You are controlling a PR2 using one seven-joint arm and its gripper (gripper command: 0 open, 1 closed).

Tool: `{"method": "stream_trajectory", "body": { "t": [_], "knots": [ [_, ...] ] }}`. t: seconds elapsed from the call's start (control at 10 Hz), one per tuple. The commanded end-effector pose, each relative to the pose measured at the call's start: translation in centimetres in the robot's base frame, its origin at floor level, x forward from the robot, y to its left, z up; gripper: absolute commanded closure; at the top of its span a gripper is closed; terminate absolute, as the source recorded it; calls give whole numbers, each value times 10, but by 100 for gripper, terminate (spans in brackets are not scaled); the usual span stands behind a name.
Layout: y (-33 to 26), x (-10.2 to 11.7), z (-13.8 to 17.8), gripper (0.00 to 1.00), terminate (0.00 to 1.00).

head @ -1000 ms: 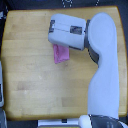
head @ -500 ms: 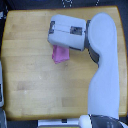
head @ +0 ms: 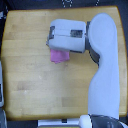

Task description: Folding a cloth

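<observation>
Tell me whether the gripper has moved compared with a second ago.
Yes. Judged against the wooden table edges, the gripper sits at about the same spot above the pink cloth in the first two exterior views, but has now shifted toward the bottom of the image.

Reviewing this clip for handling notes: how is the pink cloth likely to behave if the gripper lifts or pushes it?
The cloth looks thin and lies flat on the wooden table, so it is probably floppy and would drape when lifted. It is small, so likely very light. Pushed, it may bunch rather than slide. The gripper covers its upper edge; its jaws cannot be seen.
</observation>
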Motion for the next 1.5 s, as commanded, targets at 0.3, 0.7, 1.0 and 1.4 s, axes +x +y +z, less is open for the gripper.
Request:
{"method": "stream_trajectory", "body": {
  "t": [0.3, 0.7, 1.0, 1.4],
  "knots": [
    [-15, 64, 78, 0, 0],
    [-67, 109, 152, 0, 0],
    [-105, 122, 189, 0, 0],
    [-180, 136, 207, 0, 0]
  ]
}}
